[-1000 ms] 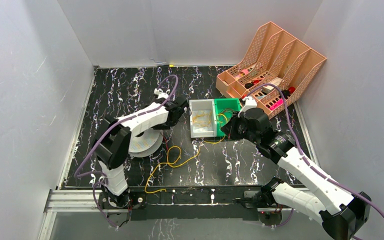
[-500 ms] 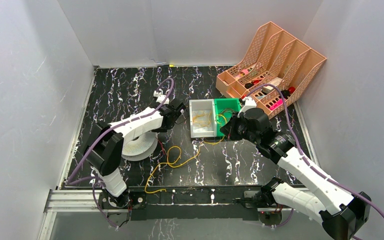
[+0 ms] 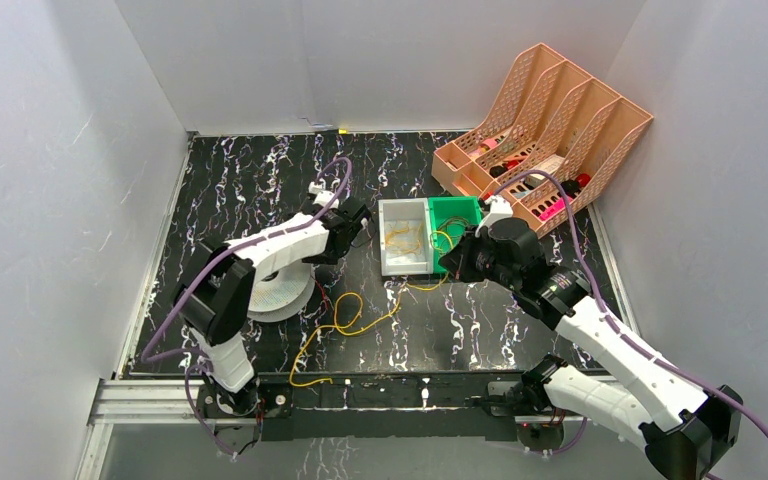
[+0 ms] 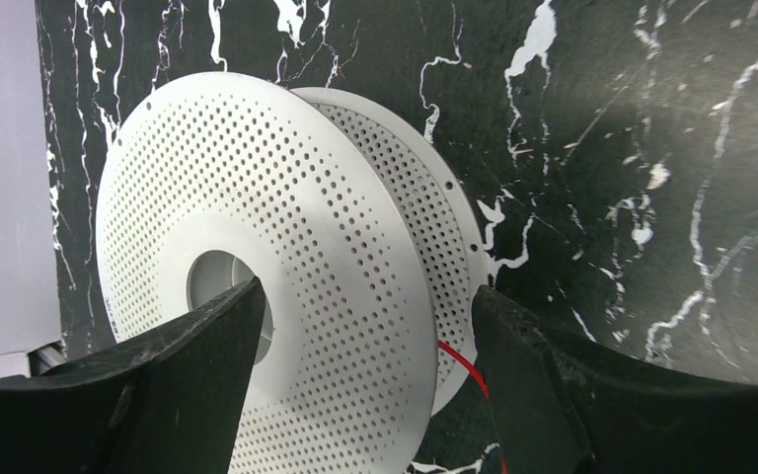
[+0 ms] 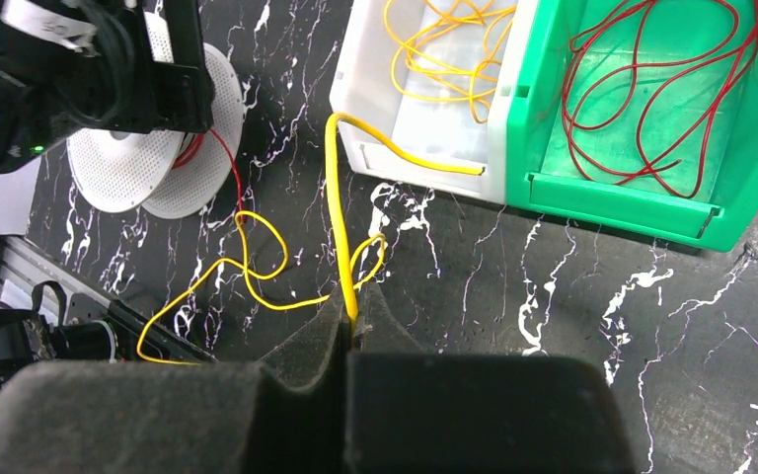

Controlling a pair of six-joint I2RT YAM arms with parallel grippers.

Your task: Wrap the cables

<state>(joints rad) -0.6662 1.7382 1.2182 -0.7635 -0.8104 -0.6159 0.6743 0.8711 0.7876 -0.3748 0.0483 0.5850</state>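
- Right wrist view shows my right gripper (image 5: 348, 321) pinched fully shut on the cable (image 5: 337, 217), a yellow strand caught near one end, well above the table (image 3: 480, 330).
- Nearest me, the cable's free end lies by the table's near edge. It crosses itself in loops before reaching the grip, then ends in a free tip just past it.
- If I pull now, those loops may cinch into a knot.
- So thin a strand could also slide out of the pinch.
- My left gripper (image 4: 367, 296) stands wide open astride the spool (image 4: 286, 227), holding nothing I can make out. I cannot tell whether a finger touches it.
- The spool lies flat on its side, so left unsupported it is unlikely to roll or flop.
- A red wire (image 4: 459, 360) sits at the spool's edge and could foul the winding.
- Counts, from near to far:
  - one cable on the table
  - two grippers
  - one spool
  - two bins, the white one holding loose cables (image 5: 434, 49) too tangled to count
  - a green bin (image 5: 622, 202) of red wires (image 5: 651, 89), likewise uncountable
  - one rack (image 3: 560, 110) with four slots
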